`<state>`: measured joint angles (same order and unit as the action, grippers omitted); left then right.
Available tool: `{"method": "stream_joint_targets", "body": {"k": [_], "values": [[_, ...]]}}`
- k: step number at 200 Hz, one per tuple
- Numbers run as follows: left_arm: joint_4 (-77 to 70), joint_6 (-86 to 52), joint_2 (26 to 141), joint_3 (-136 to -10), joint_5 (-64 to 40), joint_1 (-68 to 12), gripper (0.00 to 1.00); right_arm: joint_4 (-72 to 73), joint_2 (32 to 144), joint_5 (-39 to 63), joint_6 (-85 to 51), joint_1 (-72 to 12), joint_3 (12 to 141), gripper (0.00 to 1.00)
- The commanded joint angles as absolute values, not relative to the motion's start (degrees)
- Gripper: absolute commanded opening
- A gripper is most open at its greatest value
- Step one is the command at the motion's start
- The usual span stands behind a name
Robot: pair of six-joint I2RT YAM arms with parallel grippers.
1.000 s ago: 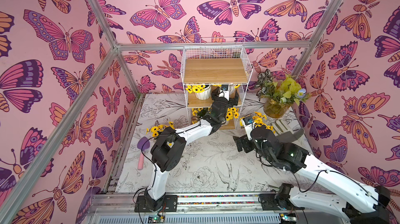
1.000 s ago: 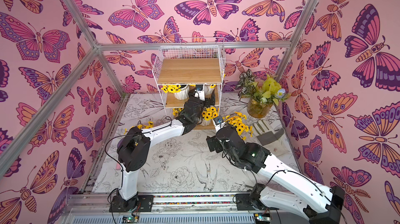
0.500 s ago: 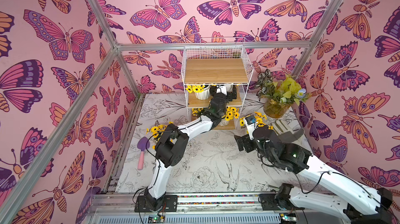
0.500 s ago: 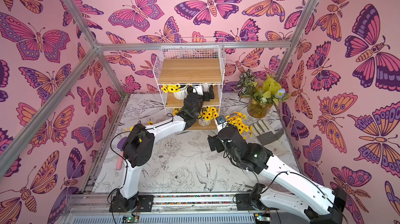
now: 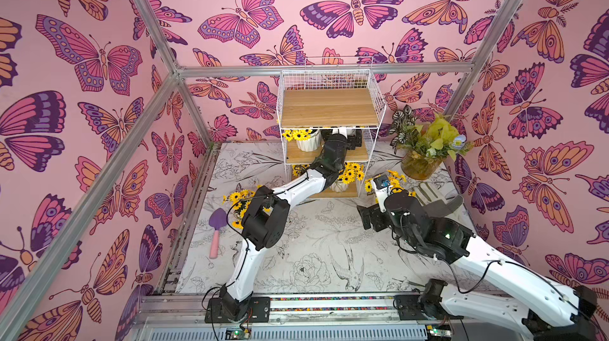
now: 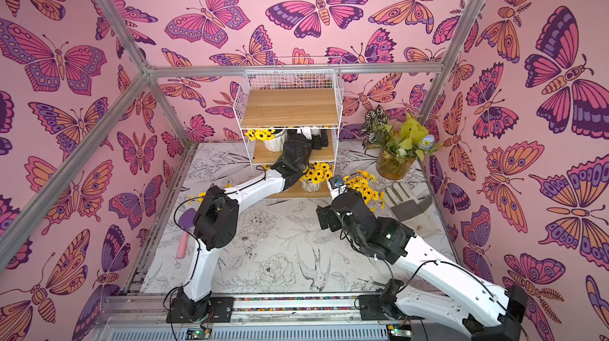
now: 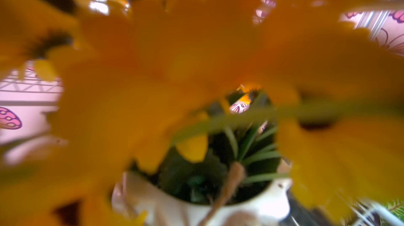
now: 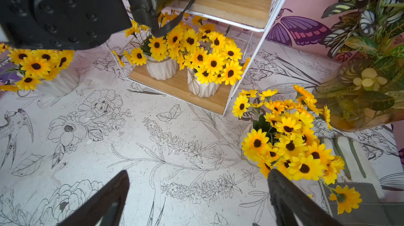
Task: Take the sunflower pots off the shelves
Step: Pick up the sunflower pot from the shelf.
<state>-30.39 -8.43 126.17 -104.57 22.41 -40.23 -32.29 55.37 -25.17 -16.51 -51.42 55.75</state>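
Six sunflower pots (image 8: 161,69) on the count: two on the bottom board of the shelves (image 5: 329,108), two on the middle board, and two down on the table (image 5: 313,257), one to each side of the shelves. The left arm (image 5: 296,187) is in at the middle board, its pincer wide open and holding nothing. The right gripper (image 8: 199,171) gapes empty high above the table.
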Motion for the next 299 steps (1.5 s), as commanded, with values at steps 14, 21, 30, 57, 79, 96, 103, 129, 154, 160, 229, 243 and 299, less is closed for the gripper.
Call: {"method": "stream_joint_targets", "body": {"k": [14, 21, 30, 57, 79, 96, 103, 129, 154, 160, 229, 243, 299], "values": [[-19.6, -10.0, 131.4, -106.7, 17.9, -38.9, 1.00, -31.4, 56.1, -24.4, -17.5, -51.1, 55.8, 0.99], [-19.5, -9.8, 131.7, -106.9, 17.4, -38.9, 1.00, -31.4, 56.2, -24.3, -17.6, -51.0, 55.8, 0.99], [-19.3, -9.2, 132.1, -107.4, 16.9, -38.8, 1.00, -31.2, 56.3, -24.3, -17.7, -51.0, 55.9, 0.99], [-16.4, -6.3, 133.7, -110.8, 15.5, -38.9, 1.00, -31.1, 56.2, -24.1, -18.1, -51.0, 55.6, 0.99], [-16.3, -4.6, 134.5, -111.6, 14.6, -38.9, 1.00, -31.1, 56.0, -23.8, -18.5, -51.0, 55.3, 0.99], [-16.3, -3.8, 135.2, -112.4, 13.9, -38.9, 1.00, -31.1, 55.9, -23.8, -18.8, -51.0, 54.9, 0.99], [-16.2, -3.7, 135.5, -112.7, 13.7, -38.8, 1.00, -31.1, 55.8, -23.8, -18.9, -51.0, 54.8, 0.99], [-15.6, -2.3, 136.9, -114.8, 13.4, -38.9, 1.00, -31.2, 55.4, -23.7, -19.4, -51.0, 54.2, 0.99], [-14.7, -1.6, 138.0, -116.6, 13.2, -38.9, 1.00, -31.4, 55.0, -23.8, -19.8, -51.0, 54.0, 0.99], [-14.6, -1.4, 138.2, -116.8, 13.2, -38.9, 1.00, -31.4, 55.0, -23.8, -19.9, -51.0, 54.0, 0.99], [-14.3, 0.1, 138.6, -116.6, 12.6, -38.8, 0.74, -30.6, 55.3, -23.9, -20.0, -51.0, 53.3, 0.99], [-14.4, 0.1, 138.3, -116.1, 12.0, -38.8, 0.70, -30.2, 55.2, -23.7, -20.2, -51.0, 53.1, 0.99], [-17.9, -1.0, 132.5, -106.6, 9.5, -39.1, 0.58, -30.1, 55.7, -24.7, -20.3, -50.8, 53.8, 0.99]]}}
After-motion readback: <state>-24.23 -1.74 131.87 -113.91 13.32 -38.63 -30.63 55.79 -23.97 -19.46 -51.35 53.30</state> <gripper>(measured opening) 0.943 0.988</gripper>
